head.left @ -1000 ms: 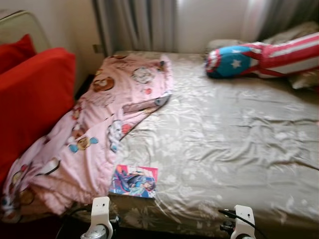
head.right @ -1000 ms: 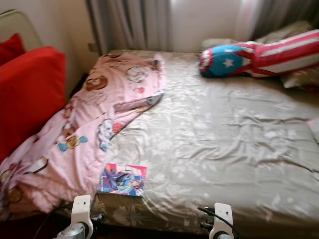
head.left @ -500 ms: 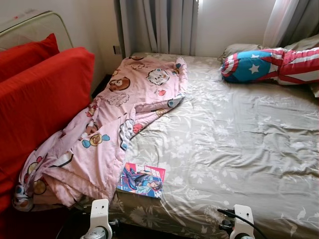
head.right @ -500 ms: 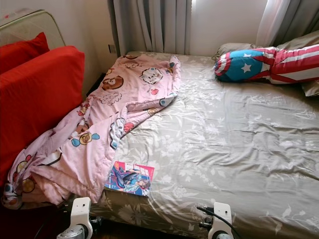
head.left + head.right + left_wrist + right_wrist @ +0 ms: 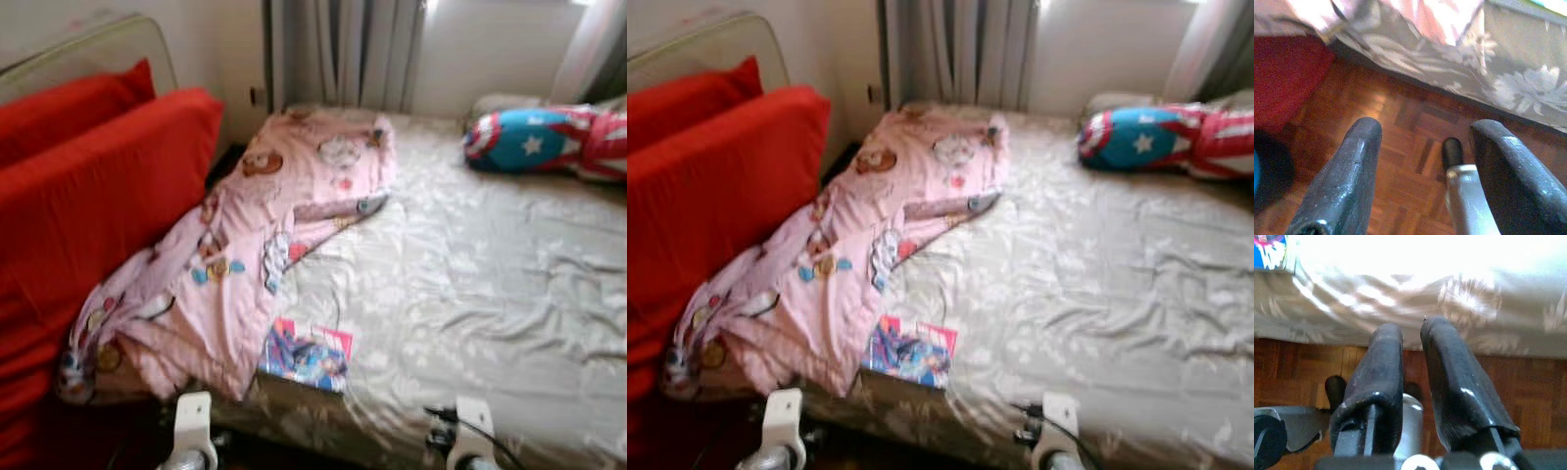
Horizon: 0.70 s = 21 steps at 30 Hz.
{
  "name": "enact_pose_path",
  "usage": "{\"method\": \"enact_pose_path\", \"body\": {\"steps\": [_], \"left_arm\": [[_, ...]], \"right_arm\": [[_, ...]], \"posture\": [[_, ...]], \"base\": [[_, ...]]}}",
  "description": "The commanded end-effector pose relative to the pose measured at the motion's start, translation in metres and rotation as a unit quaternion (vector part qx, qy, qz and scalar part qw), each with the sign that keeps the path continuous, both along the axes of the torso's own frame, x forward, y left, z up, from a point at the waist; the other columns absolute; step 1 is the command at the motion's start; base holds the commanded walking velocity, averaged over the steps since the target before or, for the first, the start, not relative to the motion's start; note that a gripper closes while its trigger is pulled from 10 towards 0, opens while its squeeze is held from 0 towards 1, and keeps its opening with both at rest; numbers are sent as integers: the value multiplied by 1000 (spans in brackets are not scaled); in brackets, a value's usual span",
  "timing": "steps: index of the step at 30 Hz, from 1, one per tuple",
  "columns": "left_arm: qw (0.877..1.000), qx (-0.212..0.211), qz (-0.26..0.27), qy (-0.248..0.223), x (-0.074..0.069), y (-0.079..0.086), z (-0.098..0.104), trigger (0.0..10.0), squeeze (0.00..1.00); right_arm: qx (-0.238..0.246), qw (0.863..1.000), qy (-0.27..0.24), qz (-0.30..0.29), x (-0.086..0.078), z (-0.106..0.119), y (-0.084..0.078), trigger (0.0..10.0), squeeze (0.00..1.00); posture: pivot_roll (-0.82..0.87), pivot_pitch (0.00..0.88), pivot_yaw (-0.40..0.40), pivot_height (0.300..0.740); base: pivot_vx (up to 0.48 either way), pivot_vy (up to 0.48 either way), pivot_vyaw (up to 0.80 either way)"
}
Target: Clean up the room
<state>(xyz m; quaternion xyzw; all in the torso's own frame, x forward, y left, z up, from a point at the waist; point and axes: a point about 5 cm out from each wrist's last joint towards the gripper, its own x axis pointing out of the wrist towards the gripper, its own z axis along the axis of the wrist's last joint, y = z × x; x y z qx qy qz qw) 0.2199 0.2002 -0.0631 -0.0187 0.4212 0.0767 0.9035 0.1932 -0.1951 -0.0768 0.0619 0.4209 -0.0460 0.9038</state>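
Across the room in front of the robot stands a bed (image 5: 490, 294) with a grey-beige flowered sheet, and it carries most of what needs tidying. One pink cartoon-print blanket (image 5: 265, 235) lies rumpled along the bed's left side, running from the far corner by the curtains (image 5: 343, 49) down to the near corner, where it spills over the edge toward the floor. One colourful magazine (image 5: 306, 357) lies flat on the sheet near the foot edge, its left side touching the blanket's hem. One long pillow (image 5: 544, 142) in blue, red and white with a star rests at the far right of the bed. Left of the bed stand two red cushions (image 5: 88, 206), one behind the other, with the blanket's edge lying against the nearer one.

Both arms hang low in front of the bed's foot, their white wrist mounts showing at the bottom of the head views. The left gripper (image 5: 1422, 176) points down at the wooden parquet floor (image 5: 1400, 127) just short of the bed's flowered valance, its two black fingers spread wide with nothing between them. The right gripper (image 5: 1410, 377) also hangs over the parquet beside the bed edge, its two fingers drawn nearly together with just a narrow gap between them, holding nothing. The head views are somewhat blurred.
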Motion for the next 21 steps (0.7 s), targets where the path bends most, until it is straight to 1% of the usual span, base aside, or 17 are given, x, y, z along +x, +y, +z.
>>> {"method": "enact_pose_path", "body": {"steps": [1,10,21], "left_arm": [[1000,-5,-5,16,-7,-4,-5,10000,0],[1000,-2,-8,17,-7,-3,-5,10000,0],[1000,-6,-14,13,-8,-3,-5,10000,0]], "right_arm": [[-7,1000,9,0,-4,-2,-5,10000,0],[-7,1000,11,4,-5,-2,-4,10000,0],[-8,1000,11,10,-6,-3,-3,10000,0]], "posture": [[-159,1,10,740],[-160,0,17,740],[-163,0,25,740]], "base": [[0,416,0],[0,401,0],[0,0,0]]}}
